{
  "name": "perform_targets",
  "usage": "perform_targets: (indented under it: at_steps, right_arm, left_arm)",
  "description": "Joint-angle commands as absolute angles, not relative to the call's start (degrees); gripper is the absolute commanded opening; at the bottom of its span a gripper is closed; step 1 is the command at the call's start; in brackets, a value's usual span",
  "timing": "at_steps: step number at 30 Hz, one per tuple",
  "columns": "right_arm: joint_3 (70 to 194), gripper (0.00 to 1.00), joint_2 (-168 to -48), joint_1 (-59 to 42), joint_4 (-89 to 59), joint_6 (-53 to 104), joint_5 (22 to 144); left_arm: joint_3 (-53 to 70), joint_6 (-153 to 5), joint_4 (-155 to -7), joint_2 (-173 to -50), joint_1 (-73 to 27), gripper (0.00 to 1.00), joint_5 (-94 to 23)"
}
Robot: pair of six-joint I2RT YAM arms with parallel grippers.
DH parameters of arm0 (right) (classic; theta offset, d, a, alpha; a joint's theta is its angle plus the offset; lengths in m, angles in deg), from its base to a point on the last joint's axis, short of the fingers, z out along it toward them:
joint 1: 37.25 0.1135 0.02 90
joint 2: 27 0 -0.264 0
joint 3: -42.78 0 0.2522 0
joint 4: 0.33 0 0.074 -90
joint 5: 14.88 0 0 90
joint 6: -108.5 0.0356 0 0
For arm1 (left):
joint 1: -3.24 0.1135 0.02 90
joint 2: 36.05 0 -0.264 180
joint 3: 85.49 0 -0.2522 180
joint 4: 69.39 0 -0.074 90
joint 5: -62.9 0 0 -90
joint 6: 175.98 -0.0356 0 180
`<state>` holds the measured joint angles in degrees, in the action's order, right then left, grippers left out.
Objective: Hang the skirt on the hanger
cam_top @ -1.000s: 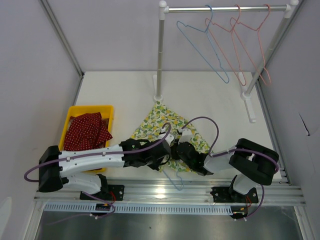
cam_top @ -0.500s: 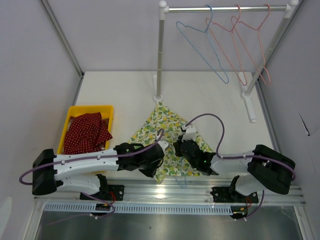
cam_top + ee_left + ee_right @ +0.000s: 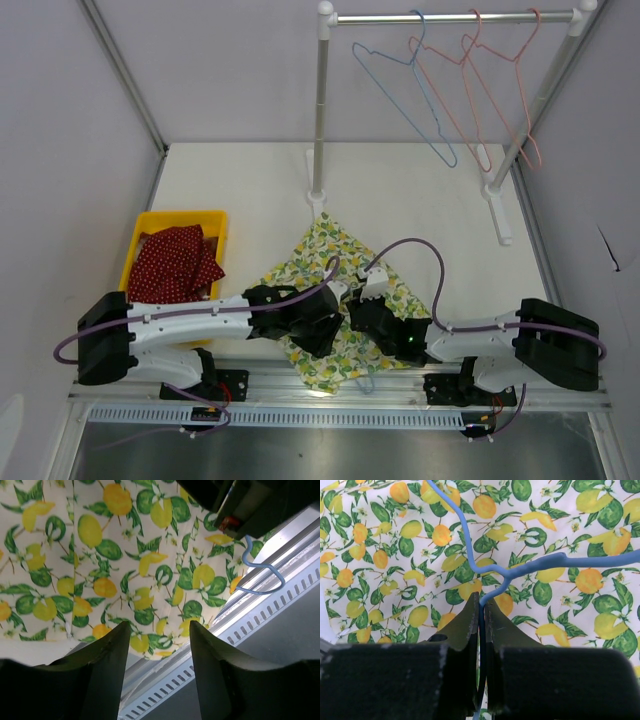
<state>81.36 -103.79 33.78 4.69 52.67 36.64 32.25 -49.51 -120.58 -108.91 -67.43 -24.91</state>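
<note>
Skirt white, lemon-and-leaf print; hanger blue; bin yellow; cloth red.

The top external camera sits above and behind my two bases. It looks down and forward across the table to the garment rack at the far edge, and is the widest, most distant view. The left wrist camera looks down past my left fingers, close over the lemon-print skirt, toward the rail at the near edge. The right wrist camera looks slantwise down along my right fingers, nearer still to the cloth. All three views share the skirt and the blue hanger held in my right gripper.
</note>
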Motion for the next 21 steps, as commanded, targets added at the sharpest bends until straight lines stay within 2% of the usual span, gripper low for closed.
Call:
perform_targets:
  at_steps: [1, 2, 5, 12, 16, 21]
  right_arm:
    - [81.2, 0.00, -102.8, 33.2, -3.2, 54.5, 33.2]
    - [81.2, 0.00, -102.8, 32.2, -3.1, 54.0, 34.2]
    - [81.9, 0.00, -103.1, 27.9, -0.9, 51.9, 36.8]
    - [90.7, 0.00, -110.7, 23.4, 0.1, 46.8, 41.9]
    - [96.9, 0.00, -119.1, 20.2, -2.1, 45.9, 45.6]
    - [99.0, 0.00, -122.9, 17.4, -0.6, 45.6, 48.8]
  left_arm:
    - [31.3, -49.5, -115.5, -108.8, -67.1, 0.53, -26.7]
    - [31.4, -49.6, -115.0, -108.7, -67.2, 0.44, -28.2]
    - [31.2, -49.0, -114.4, -107.6, -68.6, 0.31, -28.4]
    - [34.4, -45.7, -111.9, -107.7, -74.1, 0.30, -27.2]
    - [36.6, -44.1, -109.1, -108.3, -72.5, 0.40, -22.7]
    - [34.9, -46.5, -108.1, -109.1, -70.8, 0.38, -24.6]
